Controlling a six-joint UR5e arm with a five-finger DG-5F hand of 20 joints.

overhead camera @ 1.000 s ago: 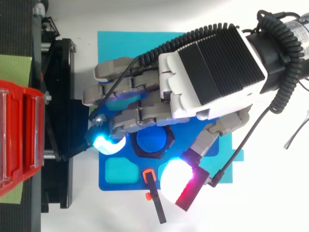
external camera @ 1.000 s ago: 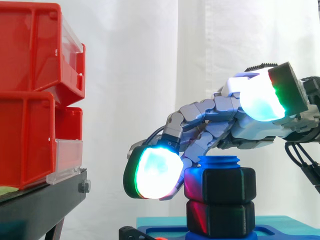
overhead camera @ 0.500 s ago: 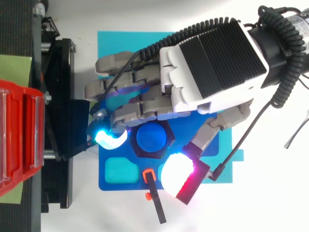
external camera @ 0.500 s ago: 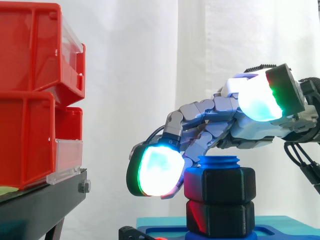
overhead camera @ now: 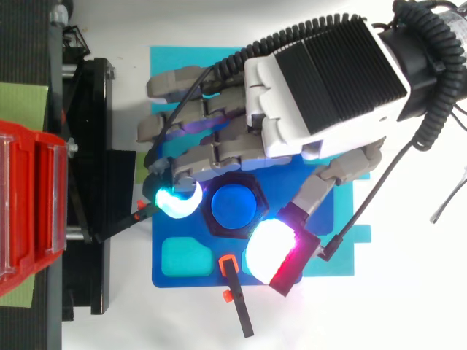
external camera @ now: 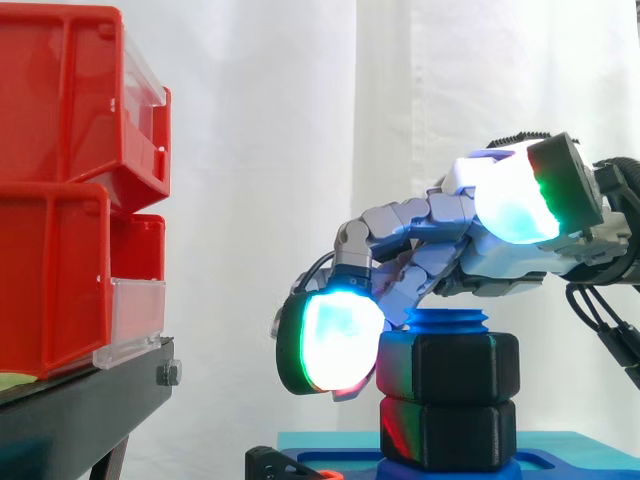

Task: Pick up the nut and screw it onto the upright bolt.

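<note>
A black hex nut (external camera: 448, 365) sits high on the upright blue bolt (overhead camera: 235, 204), above a second black nut (external camera: 448, 435). The bolt stands in a blue base (overhead camera: 182, 255). My hand (overhead camera: 321, 80) reaches over the bolt from the right with its fingers bent loosely downward. One cyan-glowing fingertip pad (external camera: 335, 340) lies against the nut's left side. The thumb pad (external camera: 515, 205), glowing white, green and red, hangs above and apart from the nut, so nothing is pinched.
Red bins (external camera: 70, 200) on a black stand (external camera: 80, 410) rise to the left, close to the fingertips. A black tool with orange parts (overhead camera: 233, 299) lies at the base's front edge. A teal mat (overhead camera: 175, 62) lies under the base.
The hand has shifted right. The cyan fingertip pad edged closer to the upper nut's side. The thumb stayed raised.
</note>
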